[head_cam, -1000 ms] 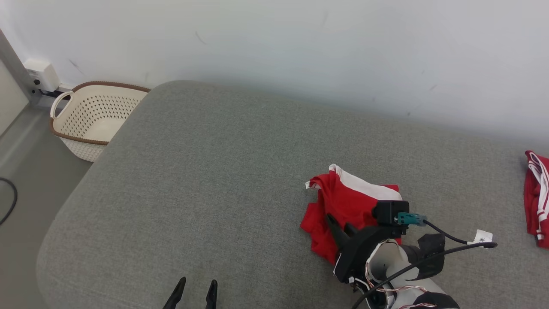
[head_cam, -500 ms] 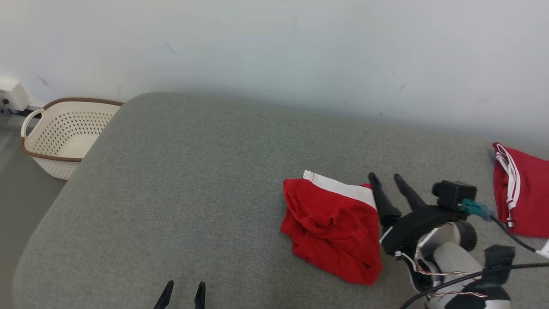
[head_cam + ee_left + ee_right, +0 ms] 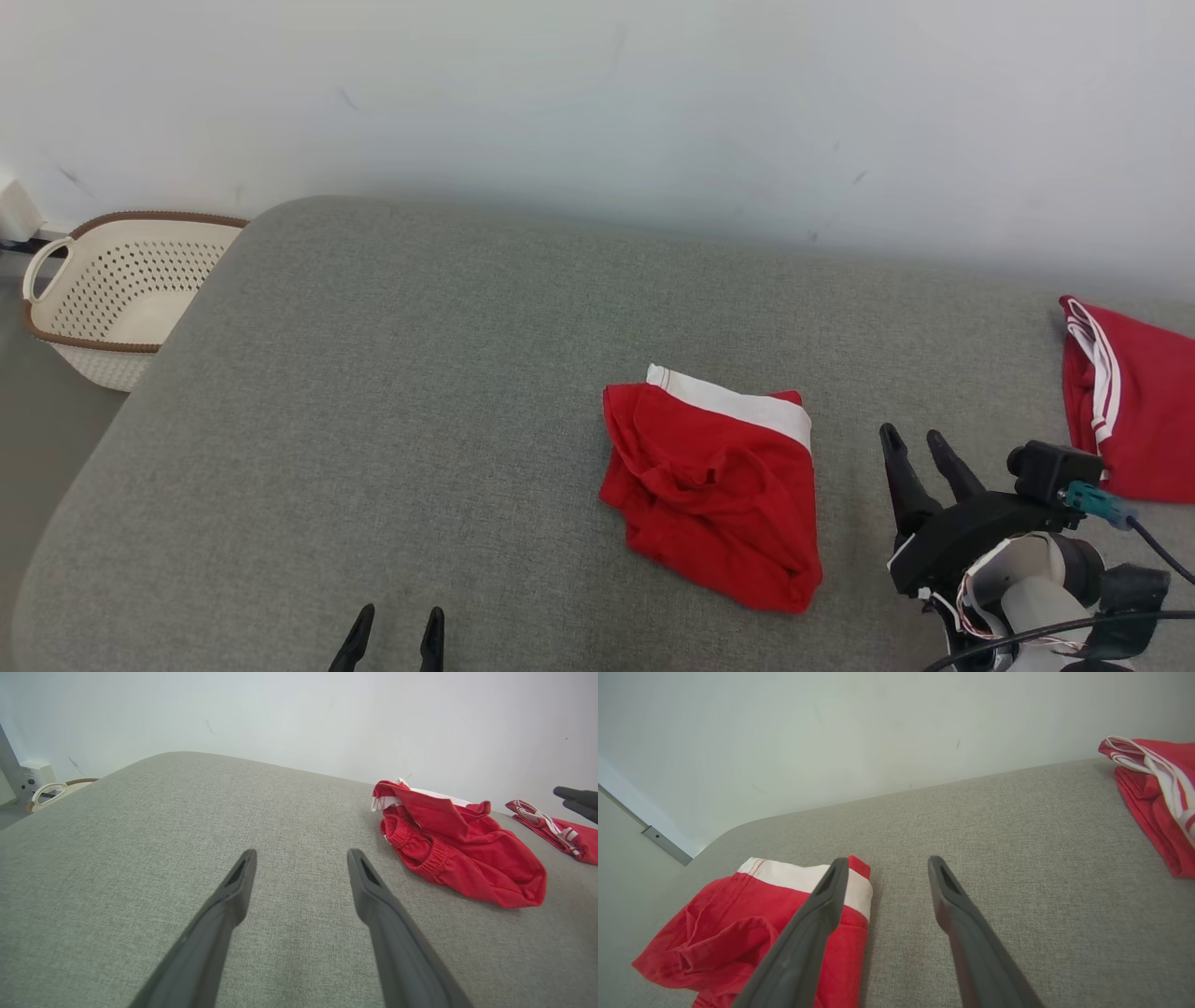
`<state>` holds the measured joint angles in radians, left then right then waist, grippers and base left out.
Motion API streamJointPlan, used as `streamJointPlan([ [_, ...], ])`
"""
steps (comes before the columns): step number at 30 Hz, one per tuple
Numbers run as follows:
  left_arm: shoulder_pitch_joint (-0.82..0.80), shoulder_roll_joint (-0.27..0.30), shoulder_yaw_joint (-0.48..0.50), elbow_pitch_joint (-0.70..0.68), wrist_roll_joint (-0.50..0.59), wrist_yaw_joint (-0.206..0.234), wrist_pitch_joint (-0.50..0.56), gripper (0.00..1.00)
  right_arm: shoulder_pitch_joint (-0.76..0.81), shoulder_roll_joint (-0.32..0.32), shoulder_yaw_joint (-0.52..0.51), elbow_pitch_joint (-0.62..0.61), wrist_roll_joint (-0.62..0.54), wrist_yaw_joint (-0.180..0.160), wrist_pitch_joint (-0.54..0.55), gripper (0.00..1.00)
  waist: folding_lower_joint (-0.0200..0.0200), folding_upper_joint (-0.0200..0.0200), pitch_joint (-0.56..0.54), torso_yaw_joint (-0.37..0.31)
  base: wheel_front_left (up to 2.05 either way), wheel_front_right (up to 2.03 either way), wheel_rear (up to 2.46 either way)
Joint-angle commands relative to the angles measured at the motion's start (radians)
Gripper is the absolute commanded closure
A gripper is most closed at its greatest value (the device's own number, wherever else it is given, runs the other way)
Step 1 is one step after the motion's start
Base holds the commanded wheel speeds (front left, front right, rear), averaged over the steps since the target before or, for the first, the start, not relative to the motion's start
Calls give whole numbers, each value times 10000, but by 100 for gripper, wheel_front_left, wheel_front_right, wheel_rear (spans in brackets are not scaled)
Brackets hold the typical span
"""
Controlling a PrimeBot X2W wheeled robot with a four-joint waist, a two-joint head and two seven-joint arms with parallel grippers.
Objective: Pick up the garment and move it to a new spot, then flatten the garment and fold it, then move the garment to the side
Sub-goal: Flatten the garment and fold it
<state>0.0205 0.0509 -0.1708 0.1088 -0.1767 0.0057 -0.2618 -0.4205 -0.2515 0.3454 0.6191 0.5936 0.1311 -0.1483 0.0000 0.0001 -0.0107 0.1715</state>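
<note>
A crumpled red garment [image 3: 714, 485] with a white band lies on the grey cushioned surface [image 3: 420, 392], right of centre. It also shows in the left wrist view as the red garment [image 3: 458, 849] and in the right wrist view as the red garment [image 3: 752, 924]. My right gripper [image 3: 916, 441] stands open just right of it, apart from the cloth, nothing between its fingers. My left gripper [image 3: 393, 619] is open at the bottom edge, well left of the garment, over bare surface.
A second red garment [image 3: 1130, 392] with white stripes lies folded at the far right edge. A cream perforated basket [image 3: 112, 289] stands on the floor off the surface's left end. A pale wall runs behind.
My right gripper was shut on the garment; it has opened, let the cloth drop and drawn back to the right. The head camera has turned, shifting the whole view.
</note>
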Motion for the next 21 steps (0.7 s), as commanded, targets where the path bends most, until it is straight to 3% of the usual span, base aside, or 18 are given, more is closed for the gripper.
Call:
streamJointPlan([
  [1, 34, -3, 9, -11, 83, -30, -35, 0, -9, 43, -10, 36, -99, -7, 16, 76, 0, -1, 38, 25, 0, 0, 0],
  [2, -11, -2, -15, -12, 89, -25, -35, 0, -60, -9, 50, 180, -311, -7, 55, 100, 0, -1, 71, 53, 0, 0, 0],
  [11, -347, 0, -111, 23, 228, -133, -35, 0, -976, 20, 988, 1880, -1462, -7, -608, 100, 0, -1, 531, 489, 0, 0, 0],
  [16, -444, -2, -117, 62, 227, -179, -35, 0, -1233, 264, 1571, 2657, -1416, -7, -977, 100, 0, -1, 700, 718, 0, 0, 0],
  [21, -463, -3, -65, 29, 227, -151, -35, 0, -1163, 651, 2140, 2690, -1099, -7, -1163, 100, 0, -1, 764, 775, 0, 0, 0],
])
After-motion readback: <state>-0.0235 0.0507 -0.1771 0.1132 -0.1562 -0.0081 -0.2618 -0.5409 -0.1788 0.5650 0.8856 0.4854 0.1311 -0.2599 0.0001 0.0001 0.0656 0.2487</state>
